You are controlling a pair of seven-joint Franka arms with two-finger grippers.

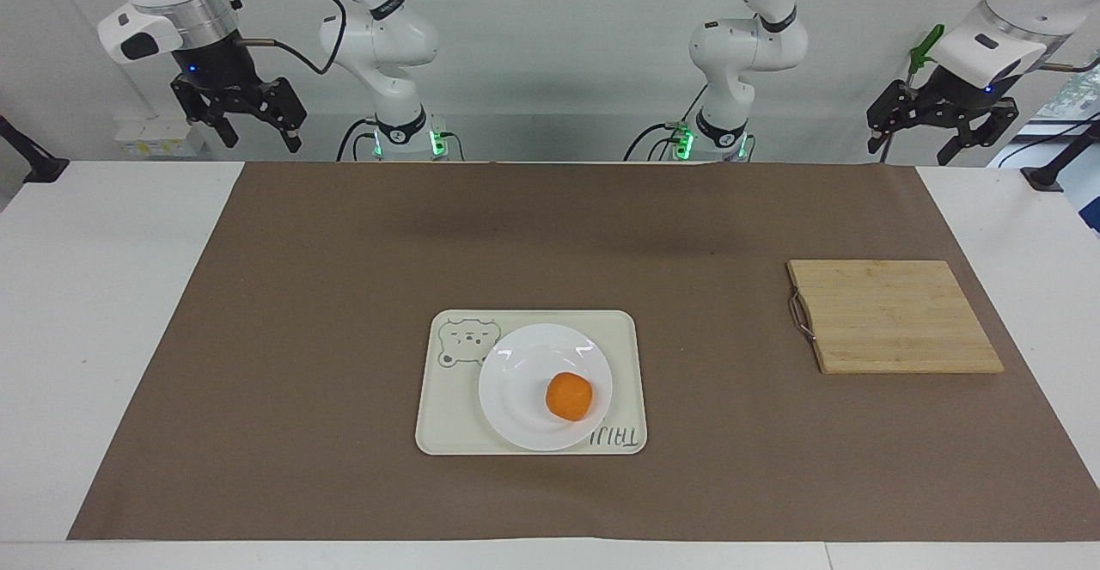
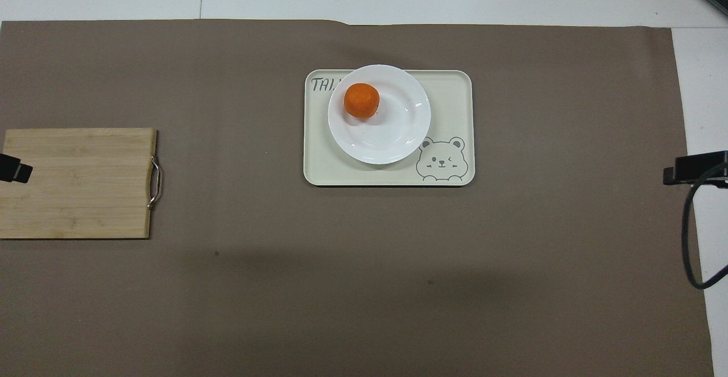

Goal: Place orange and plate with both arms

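Orange (image 1: 569, 396) on plate (image 1: 516, 381), lower centre of frame, atop tray (image 1: 447, 415). Likely light, prone to rolling; plate glossy, breakable: rim grasp advised. Left pincer (image 1: 943, 127) and right pincer (image 1: 238, 114) released, raised, top corners.

There was one orange (image 1: 569, 396), one white plate (image 1: 521, 383), one cream tray (image 1: 447, 419), one wooden cutting board (image 1: 894, 316), and two grippers, right (image 1: 238, 114) and left (image 1: 940, 124).
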